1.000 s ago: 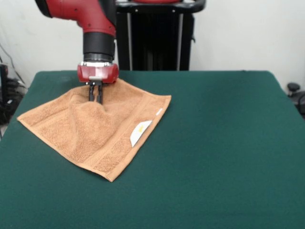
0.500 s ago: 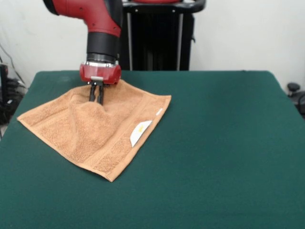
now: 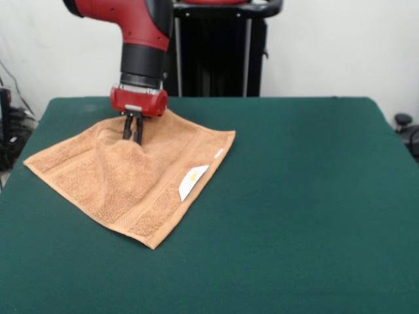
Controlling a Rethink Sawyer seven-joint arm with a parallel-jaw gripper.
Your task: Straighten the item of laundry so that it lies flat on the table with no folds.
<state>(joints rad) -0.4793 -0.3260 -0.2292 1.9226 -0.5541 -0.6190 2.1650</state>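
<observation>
The item of laundry (image 3: 121, 186), an orange-tan terry towel with a white label (image 3: 192, 182) at its right edge, lies spread on the left half of the green table (image 3: 301, 196). Its near corner points toward the front. A raised ridge runs through the towel's middle, up to where my gripper (image 3: 133, 138) comes down from above. The two dark fingers (image 3: 126, 128) stand close together, shut on a pinch of cloth near the towel's far edge. A wrinkle curves along the far left part of the towel.
The towel's left corner reaches close to the table's left edge. A black pedestal frame (image 3: 213, 49) stands behind the table's far edge. At the right, a dark object (image 3: 402, 121) sits just off the table.
The arm's wrist has turned slightly. The towel's ridge stays pinched and the cloth has barely moved.
</observation>
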